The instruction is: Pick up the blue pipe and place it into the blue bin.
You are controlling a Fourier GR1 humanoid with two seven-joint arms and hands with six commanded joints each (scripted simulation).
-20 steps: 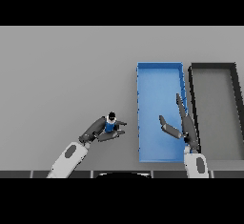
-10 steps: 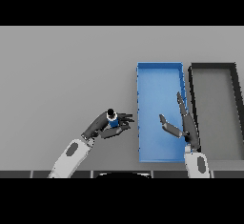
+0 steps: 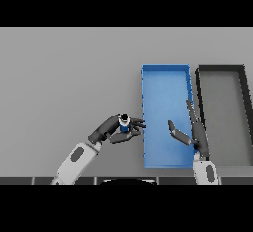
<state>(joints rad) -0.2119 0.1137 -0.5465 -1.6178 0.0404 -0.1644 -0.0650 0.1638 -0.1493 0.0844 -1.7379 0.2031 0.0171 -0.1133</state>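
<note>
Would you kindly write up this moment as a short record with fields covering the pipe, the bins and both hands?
pipe: blue pipe, dark cap on top, held just left of the blue bin
left hand: left hand, fingers curled round the pipe
right hand: right hand, fingers straight, over the blue bin's right side, holding nothing
blue bin: blue bin, nothing lying in it
dark bin: dark bin, right of the blue bin
task state: pipe not yet in the bin

We take this for a bare sorting station rather than a home: a plain grey bench [image 3: 64, 78] carries only an open blue bin [image 3: 165, 78] and, just beside the blue bin (on its right), a black bin [image 3: 221, 68].
</note>
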